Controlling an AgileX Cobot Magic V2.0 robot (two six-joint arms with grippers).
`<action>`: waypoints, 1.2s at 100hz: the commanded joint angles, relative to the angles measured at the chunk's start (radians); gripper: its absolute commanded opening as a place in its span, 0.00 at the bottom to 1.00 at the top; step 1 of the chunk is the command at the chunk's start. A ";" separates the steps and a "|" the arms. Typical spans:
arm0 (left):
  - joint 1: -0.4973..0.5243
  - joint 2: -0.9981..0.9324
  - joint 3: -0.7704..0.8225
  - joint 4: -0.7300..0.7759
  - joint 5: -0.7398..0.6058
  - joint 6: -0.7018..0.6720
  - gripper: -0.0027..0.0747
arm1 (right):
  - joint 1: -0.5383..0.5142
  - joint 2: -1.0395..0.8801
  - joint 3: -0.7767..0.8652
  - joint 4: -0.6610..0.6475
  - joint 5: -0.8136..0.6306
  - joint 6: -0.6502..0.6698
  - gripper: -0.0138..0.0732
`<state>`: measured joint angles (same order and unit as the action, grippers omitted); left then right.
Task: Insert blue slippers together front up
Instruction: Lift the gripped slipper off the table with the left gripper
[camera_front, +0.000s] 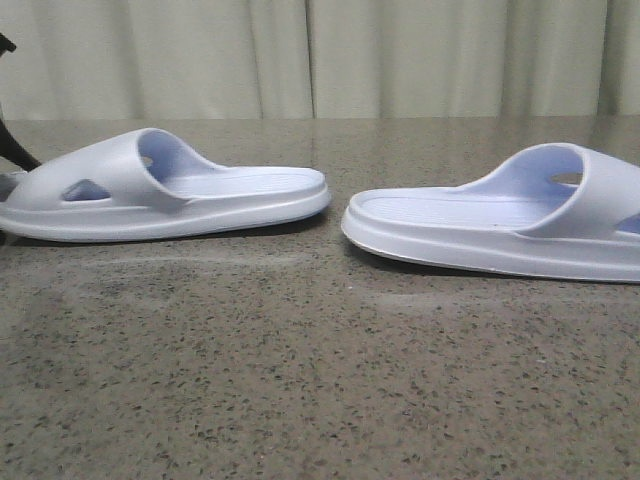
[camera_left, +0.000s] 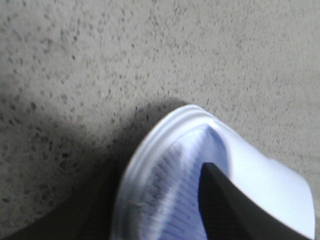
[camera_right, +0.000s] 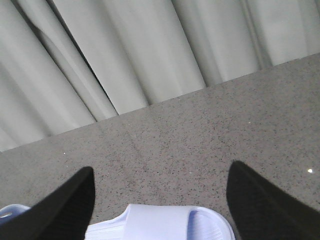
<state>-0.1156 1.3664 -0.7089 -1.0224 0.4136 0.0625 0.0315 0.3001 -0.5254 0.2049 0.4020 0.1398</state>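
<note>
Front view: two pale blue slippers lie sole-down on a speckled grey-brown stone worktop (camera_front: 300, 380), heels facing each other across a narrow gap, before a pale pleated curtain (camera_front: 320, 55). At left, the left slipper (camera_front: 165, 190) points its strap end toward the frame's left edge, where a sliver of dark arm (camera_front: 12, 140) shows just beside it. At right, the right slipper (camera_front: 500, 225) runs out of the frame, its strap end toward the right edge; the two slippers are apart, not touching.

Left wrist view, somewhat blurred: the left pincer (camera_left: 155, 200) straddles one end of the left slipper (camera_left: 175, 175), one dark finger (camera_left: 225, 200) over the ribbed footbed and the other a dim shape outside the rim. Whether it grips the sole cannot be told.

Right wrist view: the right pincer (camera_right: 160, 200) stands wide open, its two black fingers (camera_right: 255, 195) well apart, holding nothing, with the strap of the right slipper (camera_right: 160, 222) between them, the worktop and curtain beyond.
</note>
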 joint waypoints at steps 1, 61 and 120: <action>-0.006 -0.009 -0.008 -0.022 0.052 -0.005 0.37 | -0.006 0.016 -0.036 0.003 -0.083 -0.009 0.71; -0.006 -0.022 -0.008 -0.124 -0.034 0.242 0.07 | -0.006 0.016 -0.036 0.003 -0.083 -0.009 0.71; 0.247 -0.123 -0.008 -0.670 0.487 0.542 0.07 | -0.006 0.016 -0.036 0.003 -0.083 -0.009 0.71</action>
<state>0.1005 1.2768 -0.6945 -1.5928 0.7838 0.5947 0.0315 0.3001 -0.5254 0.2049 0.4020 0.1398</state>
